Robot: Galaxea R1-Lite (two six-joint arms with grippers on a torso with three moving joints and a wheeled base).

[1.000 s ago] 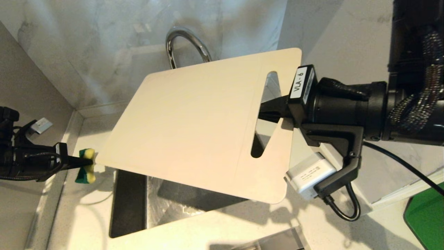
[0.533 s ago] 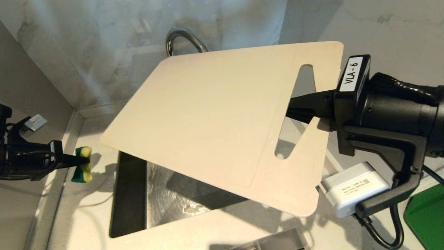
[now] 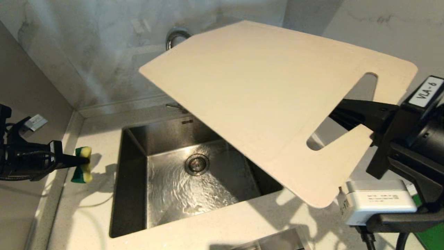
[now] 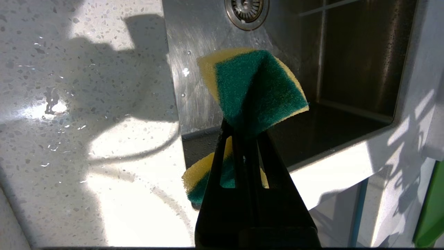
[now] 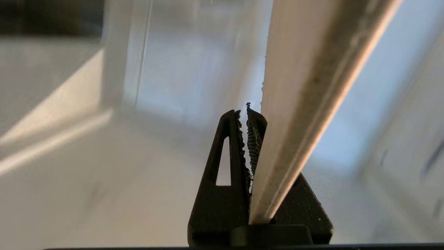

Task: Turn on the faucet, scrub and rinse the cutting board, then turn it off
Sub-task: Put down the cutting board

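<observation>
Right gripper (image 3: 341, 113) clamped tight on the cutting board (image 3: 263, 100) at its slot handle, far right in the scene. Board held up in the air, tilted, above the right side of the sink (image 3: 133, 194) and hiding most of the faucet (image 3: 174, 36) at the far wall. Left gripper (image 3: 80, 160) squeezed shut on a green and yellow sponge (image 3: 82, 169), over the counter (image 3: 83, 215) just left of the sink, well apart from the board. Wet, shiny sink floor around the drain (image 3: 196, 164).
</observation>
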